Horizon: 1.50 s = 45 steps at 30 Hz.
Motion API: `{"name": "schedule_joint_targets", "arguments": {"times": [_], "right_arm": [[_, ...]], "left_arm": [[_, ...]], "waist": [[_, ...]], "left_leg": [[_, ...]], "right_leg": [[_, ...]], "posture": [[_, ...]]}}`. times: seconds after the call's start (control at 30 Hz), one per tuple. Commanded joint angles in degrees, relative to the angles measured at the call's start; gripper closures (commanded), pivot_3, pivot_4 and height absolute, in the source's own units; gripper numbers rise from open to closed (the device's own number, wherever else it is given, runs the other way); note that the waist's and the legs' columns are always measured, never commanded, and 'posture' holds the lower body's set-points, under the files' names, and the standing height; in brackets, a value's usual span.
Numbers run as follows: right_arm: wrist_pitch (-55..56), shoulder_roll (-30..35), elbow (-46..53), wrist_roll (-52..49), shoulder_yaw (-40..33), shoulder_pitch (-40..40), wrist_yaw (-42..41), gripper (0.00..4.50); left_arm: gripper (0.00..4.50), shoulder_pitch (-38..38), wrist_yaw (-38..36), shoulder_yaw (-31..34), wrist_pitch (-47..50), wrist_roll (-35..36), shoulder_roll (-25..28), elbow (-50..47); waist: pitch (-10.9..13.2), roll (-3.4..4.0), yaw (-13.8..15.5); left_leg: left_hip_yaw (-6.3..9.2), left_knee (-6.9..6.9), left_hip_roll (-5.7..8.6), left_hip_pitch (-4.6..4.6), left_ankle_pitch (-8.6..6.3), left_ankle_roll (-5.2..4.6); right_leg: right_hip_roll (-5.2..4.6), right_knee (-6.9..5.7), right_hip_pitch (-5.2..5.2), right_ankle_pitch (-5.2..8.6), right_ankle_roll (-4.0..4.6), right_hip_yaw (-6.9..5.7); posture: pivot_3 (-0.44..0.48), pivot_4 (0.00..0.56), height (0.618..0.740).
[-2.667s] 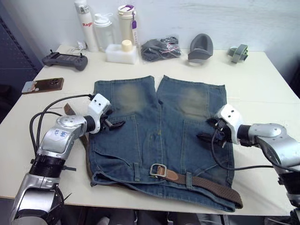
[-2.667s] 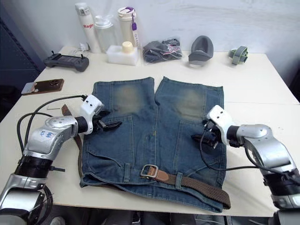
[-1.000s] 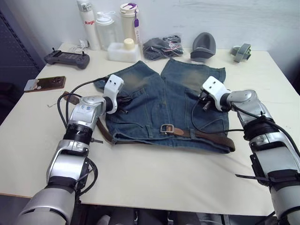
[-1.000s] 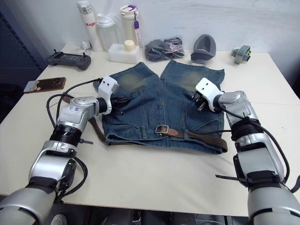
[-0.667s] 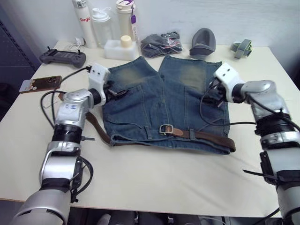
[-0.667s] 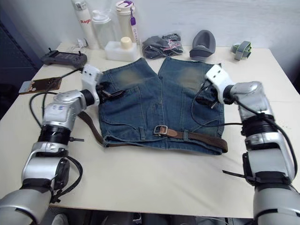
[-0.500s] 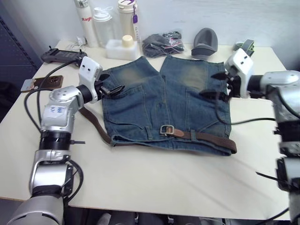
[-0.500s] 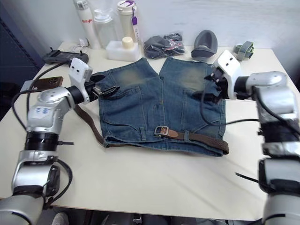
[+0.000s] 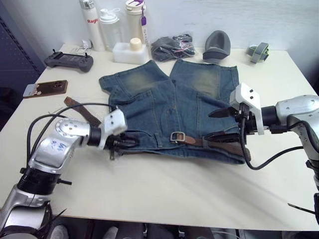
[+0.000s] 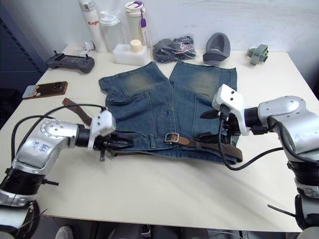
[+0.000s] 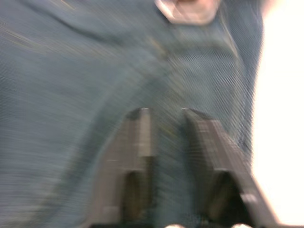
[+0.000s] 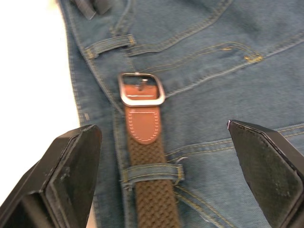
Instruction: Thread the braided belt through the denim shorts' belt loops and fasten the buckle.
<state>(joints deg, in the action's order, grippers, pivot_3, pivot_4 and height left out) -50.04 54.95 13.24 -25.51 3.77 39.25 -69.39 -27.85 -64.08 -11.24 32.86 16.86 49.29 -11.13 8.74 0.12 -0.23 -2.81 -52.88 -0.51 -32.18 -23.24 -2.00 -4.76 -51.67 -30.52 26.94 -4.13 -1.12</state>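
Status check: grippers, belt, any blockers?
Right gripper open over braided belt. Left gripper slightly open, at denim shorts waistband corner. Buckle unfastened, dark brown end loose on table. No blockers.

**Four views over one table**

Both eye views look forward and down from the near side onto the table (image 9: 164, 189), taking in the whole denim shorts (image 9: 169, 107). The left wrist view sits very close over blurred denim. The right wrist view looks down at close range on the buckle (image 12: 141, 89), which the eye views share.
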Motion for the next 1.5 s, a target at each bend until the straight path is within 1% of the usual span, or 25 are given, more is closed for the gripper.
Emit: {"name": "schedule_joint_targets", "arguments": {"times": [0.03, 0.07, 0.17, 0.3, 0.37, 0.43, 0.5, 0.53, 0.57, 0.6, 0.63, 0.67, 0.7, 0.73, 0.77, 0.8, 0.87, 0.93, 1.0, 1.07, 1.13, 1.2, 1.27, 1.37, 1.5], "right_arm": [[0.4, 1.0, 1.3, -1.1, -2.5, 0.0, 0.9, 0.00], [0.4, 1.1, 1.4, -1.1, -2.4, 0.0, 1.1, 0.00], [0.7, 1.0, 1.6, -1.2, -2.2, 0.1, 2.0, 0.00], [1.3, 0.5, 1.4, -1.1, -1.6, 0.6, 2.7, 0.00], [2.0, 0.4, 0.9, -0.8, -1.1, 1.0, 2.7, 0.00], [3.0, 0.1, -0.2, -0.2, -0.3, 1.7, 2.6, 0.00], [4.0, -0.4, -1.4, 0.3, 0.5, 2.6, 2.3, 0.00], [4.1, -0.9, -1.9, 0.1, 0.9, 3.3, 2.0, 0.00], [4.2, -1.4, -2.3, -0.2, 1.2, 4.0, 1.6, 0.00], [3.7, -2.1, -2.8, -0.9, 1.4, 4.9, 0.9, 0.00], [3.3, -2.5, -3.2, -1.4, 1.6, 5.6, 0.3, 0.00], [2.5, -3.1, -3.7, -2.3, 1.7, 6.4, -0.6, 0.00], [2.0, -3.5, -4.1, -2.9, 1.8, 7.1, -1.2, 0.00], [1.5, -4.1, -4.8, -3.6, 2.0, 7.9, -2.1, 0.00], [1.2, -4.5, -5.3, -4.1, 2.2, 8.4, -2.7, 0.00], [1.1, -4.9, -5.9, -4.4, 2.4, 9.0, -3.2, 0.00], [1.5, -5.7, -7.3, -4.3, 3.3, 10.0, -4.3, 0.00], [2.2, -6.7, -8.5, -4.0, 4.0, 11.1, -5.1, 0.00], [3.6, -8.4, -10.1, -3.3, 4.5, 12.5, -4.8, 0.00], [5.0, -9.9, -11.6, -2.1, 4.4, 13.5, -3.3, 0.00], [6.2, -10.9, -12.9, -0.8, 4.3, 14.3, -1.7, 0.00], [7.6, -11.8, -14.0, 0.6, 4.1, 14.9, 0.0, 0.00], [7.9, -11.8, -14.1, 1.1, 4.0, 15.0, 0.1, 0.00], [7.8, -11.4, -13.3, 1.1, 3.5, 14.4, 0.2, 0.00], [8.1, -10.8, -12.3, 1.5, 3.0, 13.4, 1.4, 0.00]], "left_arm": [[4.42, 2.2, -2.7, -0.6, -1.3, -0.6, 2.6, -4.3], [4.42, 3.6, -2.9, -1.9, -3.8, -2.9, 3.7, -4.3], [4.42, 7.9, -1.6, -6.6, -18.0, -13.3, 6.3, -2.6], [4.42, 10.4, 5.7, -8.5, -36.8, -25.8, 6.9, 1.3], [4.42, 12.6, 7.9, -7.9, -40.7, -27.9, 6.7, 1.4], [4.42, 14.9, 9.0, -6.4, -40.6, -27.2, 6.0, 0.0], [4.42, 16.7, 9.7, -3.3, -35.2, -22.8, 4.4, -2.6], [4.42, 17.0, 10.6, -0.6, -29.9, -18.7, 2.9, -4.0], [4.42, 16.7, 11.8, 2.7, -22.8, -13.3, 0.8, -5.7], [4.42, 14.9, 14.6, 8.8, -11.5, -4.2, -2.1, -7.2], [4.42, 13.5, 16.5, 13.1, -3.3, 1.7, -4.2, -8.3], [4.42, 11.4, 19.0, 18.9, 5.3, 7.8, -5.7, -8.4], [4.42, 9.9, 20.9, 22.6, 11.3, 11.4, -6.5, -8.7], [4.42, 7.8, 23.9, 27.0, 16.2, 12.8, -6.8, -8.1], [4.42, 6.2, 26.4, 30.0, 19.9, 14.0, -6.9, -7.8], [4.15, 4.0, 29.0, 33.5, 24.9, 16.4, -7.5, -7.8], [3.54, -1.3, 38.2, 39.6, 32.0, 15.2, -9.8, -6.3], [2.57, -5.2, 46.9, 43.1, 36.5, 11.3, -11.8, -4.7], [1.71, -8.6, 59.1, 45.1, 40.5, 4.1, -16.2, -2.4], [0.85, -11.3, 66.6, 45.5, 42.8, -0.3, -20.1, -0.2], [0.85, -14.0, 69.3, 45.8, 43.9, -1.5, -23.1, 0.8], [0.85, -16.7, 72.2, 45.5, 44.4, -3.1, -25.9, 1.7], [0.85, -19.6, 74.4, 45.2, 45.6, -4.5, -27.6, 4.0], [0.85, -22.6, 75.7, 45.2, 46.2, -5.3, -29.2, 6.1], [0.85, -25.9, 80.6, 43.7, 49.9, -9.7, -31.2, 11.0]], "waist": [[0.0, 0.02, 0.0], [0.0, 0.03, -0.1], [0.0, 0.06, -0.2], [-0.2, 0.46, -0.2], [-0.4, 0.76, 0.0], [-0.5, 0.94, 0.0], [-0.5, 0.97, 0.0], [-0.5, 0.98, 0.0], [-0.5, 0.99, 0.0], [-0.5, 0.97, 0.0], [-0.4, 0.85, 0.0], [-0.1, 0.51, 0.1], [0.1, 0.12, 0.1], [0.2, -0.13, 0.1], [0.2, -0.14, 0.1], [0.2, -0.13, 0.1], [0.2, -0.13, 0.1], [0.2, -0.14, 0.2], [0.2, -0.15, 0.2], [0.2, -0.16, 0.2], [0.2, -0.28, 0.3], [0.3, -0.59, 0.5], [0.5, -0.80, 0.7], [0.5, -0.81, 0.9], [0.5, -0.81, 0.8]], "left_leg": [[0.00, 0.02, -0.01, 0.00, -0.02, -0.03], [0.00, 0.02, -0.01, 0.00, -0.03, -0.07], [0.00, 0.02, -0.01, 0.03, -0.05, -0.10], [-0.02, 0.01, -0.01, 0.14, -0.07, -0.17], [-0.02, 0.01, -0.01, 0.22, -0.07, -0.19], [-0.03, 0.01, -0.01, 0.24, -0.07, -0.21], [-0.02, 0.02, -0.02, 0.25, -0.08, -0.23], [-0.02, 0.03, -0.02, 0.24, -0.08, -0.23], [-0.03, 0.03, -0.02, 0.24, -0.08, -0.24], [-0.02, 0.04, -0.02, 0.23, -0.07, -0.24], [-0.02, 0.00, -0.03, 0.21, -0.05, -0.28], [0.00, -0.02, -0.04, 0.13, -0.03, -0.30], [0.07, -0.09, -0.08, 0.03, 0.00, -0.29], [0.19, -0.09, -0.11, -0.02, 0.04, -0.24], [0.29, -0.08, -0.12, -0.05, 0.04, -0.23], [0.28, -0.08, -0.11, -0.09, 0.04, -0.23], [0.28, -0.07, -0.08, -0.09, 0.02, -0.27], [0.27, -0.07, -0.03, -0.09, 0.01, -0.28], [0.26, -0.09, 0.01, -0.07, 0.01, -0.29], [0.25, -0.08, 0.06, -0.04, 0.05, -0.36], [0.25, -0.10, 0.09, -0.04, 0.08, -0.35], [0.25, -0.10, 0.09, -0.05, 0.11, -0.29], [0.26, -0.09, 0.09, -0.09, 0.28, 0.04], [0.25, -0.03, 0.18, -0.09, 0.29, 0.10], [0.25, 0.03, 0.32, -0.06, 0.29, 0.11]], "right_leg": [[0.00, 0.01, 0.00, 0.00, 0.01, -0.01], [0.00, 0.01, 0.00, 0.01, 0.01, -0.01], [0.00, 0.02, 0.03, 0.01, 0.01, -0.02], [0.00, 0.02, 0.11, 0.01, 0.01, -0.01], [-0.01, 0.02, 0.16, 0.01, 0.04, -0.01], [-0.01, 0.01, 0.18, 0.03, 0.07, 0.00], [0.00, 0.01, 0.18, 0.03, 0.07, -0.01], [0.00, 0.00, 0.18, 0.02, 0.06, -0.01], [0.00, 0.00, 0.18, 0.00, 0.02, -0.01], [0.00, 0.00, 0.18, 0.00, 0.01, -0.01], [0.00, -0.02, 0.16, -0.02, -0.02, -0.02], [0.00, -0.12, 0.12, -0.03, -0.04, -0.03], [0.03, -0.21, 0.03, -0.03, -0.04, -0.12], [0.07, -0.20, 0.03, -0.03, -0.03, -0.26], [0.10, -0.15, 0.05, -0.02, -0.03, -0.34], [0.10, -0.11, 0.05, -0.03, -0.04, -0.34], [0.09, 0.01, 0.13, -0.07, -0.13, -0.33], [0.08, 0.08, 0.16, -0.13, -0.24, -0.32], [0.08, 0.08, 0.20, -0.19, -0.35, -0.31], [0.07, 0.07, 0.23, -0.23, -0.44, -0.27], [0.07, 0.03, 0.22, -0.27, -0.50, -0.26], [0.07, -0.02, 0.20, -0.27, -0.50, -0.26], [0.07, 0.00, 0.15, -0.28, -0.49, -0.26], [0.01, 0.03, 0.15, -0.31, -0.53, -0.25], [-0.09, 0.03, 0.15, -0.32, -0.55, -0.24]], "posture": [[0.000, 0.150, 0.656], [0.000, 0.150, 0.656], [0.000, 0.150, 0.656], [0.000, 0.150, 0.656], [0.000, 0.150, 0.656], [0.000, 0.150, 0.656], [0.000, 0.150, 0.656], [0.000, 0.150, 0.656], [0.000, 0.150, 0.656], [0.000, 0.150, 0.656], [0.000, 0.150, 0.656], [0.000, 0.150, 0.656], [0.000, 0.150, 0.656], [0.000, 0.150, 0.656], [0.000, 0.150, 0.656], [0.000, 0.150, 0.656], [0.000, 0.150, 0.656], [0.000, 0.150, 0.656], [0.000, 0.150, 0.656], [0.000, 0.150, 0.656], [0.000, 0.150, 0.656], [0.000, 0.150, 0.656], [0.000, 0.150, 0.656], [0.000, 0.150, 0.656], [0.000, 0.150, 0.656]]}}
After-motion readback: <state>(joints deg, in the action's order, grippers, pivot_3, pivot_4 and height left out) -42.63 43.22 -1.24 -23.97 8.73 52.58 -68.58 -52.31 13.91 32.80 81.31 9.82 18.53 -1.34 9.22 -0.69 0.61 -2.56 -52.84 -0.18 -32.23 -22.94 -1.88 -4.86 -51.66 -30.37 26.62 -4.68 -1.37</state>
